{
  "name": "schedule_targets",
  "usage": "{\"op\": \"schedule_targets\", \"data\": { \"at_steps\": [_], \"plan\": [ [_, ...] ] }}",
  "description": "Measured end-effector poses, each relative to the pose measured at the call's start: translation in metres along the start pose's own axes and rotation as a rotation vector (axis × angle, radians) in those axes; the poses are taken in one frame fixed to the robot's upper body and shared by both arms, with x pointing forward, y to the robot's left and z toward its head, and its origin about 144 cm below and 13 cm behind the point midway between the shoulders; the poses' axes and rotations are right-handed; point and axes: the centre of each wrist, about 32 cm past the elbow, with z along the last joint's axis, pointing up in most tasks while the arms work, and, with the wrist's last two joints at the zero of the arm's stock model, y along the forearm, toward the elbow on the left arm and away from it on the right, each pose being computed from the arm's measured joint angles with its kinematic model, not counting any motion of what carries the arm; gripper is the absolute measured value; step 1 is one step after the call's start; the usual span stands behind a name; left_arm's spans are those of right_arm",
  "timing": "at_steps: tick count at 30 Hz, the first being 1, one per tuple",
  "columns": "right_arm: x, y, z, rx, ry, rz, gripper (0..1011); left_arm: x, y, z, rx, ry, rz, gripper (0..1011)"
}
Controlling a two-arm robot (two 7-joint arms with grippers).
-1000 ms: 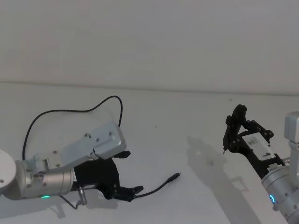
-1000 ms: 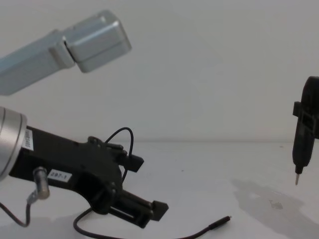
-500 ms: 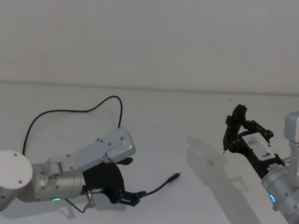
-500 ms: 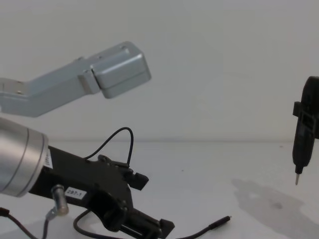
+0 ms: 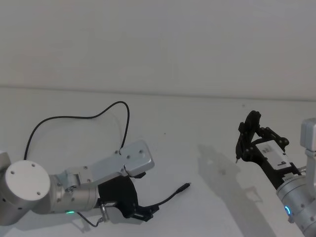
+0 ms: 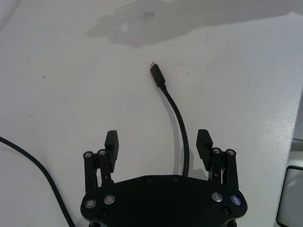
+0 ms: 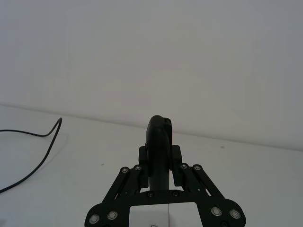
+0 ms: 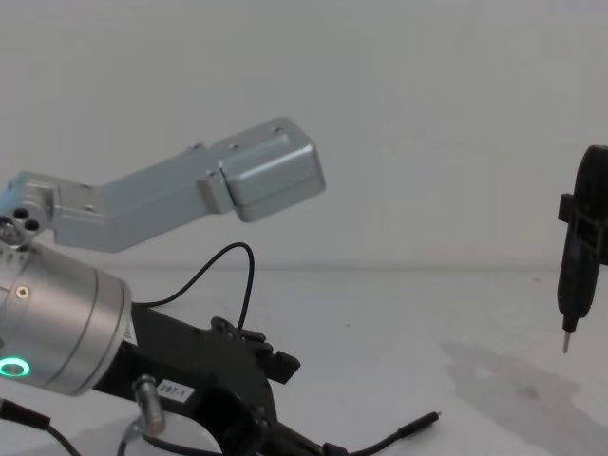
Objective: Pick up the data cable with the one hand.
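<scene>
Black and spread wide, the left claw (image 5: 144, 193) has sunk lower and pushed farther forward than half a second ago. In the chest view its fingers (image 8: 285, 364) now sit close to the bottom edge, and the silver link (image 8: 271, 176) above them has swung further toward the middle. The claw grips nothing.

The data cable (image 5: 165, 200) lies flat on the counter (image 5: 197, 123). In the left wrist view it runs between the two spread fingers, nearer one finger (image 6: 203, 142) than the other and touching neither. Its slim plug (image 5: 185, 186) lies just beyond the fingertips and has kept its spot and heading. The long loop of cord behind the arm has not shifted either.

The right claw (image 5: 239, 155) hangs above the counter at the far right, where it was before. Its fingers are closed on a slim black tool, with the pale tip pointing down.

A thin wire with a silver end (image 8: 144, 388) hangs from the left wrist beside a white number label (image 8: 174, 390), and the wrist's ring (image 8: 11, 368) glows green. In the head view the left arm's own body covers the stretch of cable behind the claw. A soft grey shadow (image 5: 217, 168) falls on the counter between the plug and the right claw.

The counter is plain white and matte, and a pale bare wall (image 5: 158, 39) rises behind it.
</scene>
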Motion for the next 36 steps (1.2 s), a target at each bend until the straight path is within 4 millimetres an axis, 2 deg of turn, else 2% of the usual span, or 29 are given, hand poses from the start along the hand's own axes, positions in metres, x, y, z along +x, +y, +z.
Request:
{"op": "schedule_targets", "data": {
  "at_steps": [15,22,33,35,36],
  "plan": [
    [0.000,0.000,0.000,0.000,0.000,0.000,268,-0.003,-0.012,0.001,0.034,-0.015,0.021,999],
    [0.000,0.000,0.000,0.000,0.000,0.000,268,-0.004,-0.014,0.001,0.041,-0.018,0.027,857],
    [0.000,0.000,0.000,0.000,0.000,0.000,268,-0.004,-0.016,0.001,0.046,-0.020,0.033,495],
    [0.000,0.000,0.000,0.000,0.000,0.000,268,-0.004,-0.016,0.001,0.046,-0.021,0.033,457],
    [0.000,0.000,0.000,0.000,0.000,0.000,268,-0.004,-0.016,0.001,0.047,-0.021,0.033,400]
  ]
}}
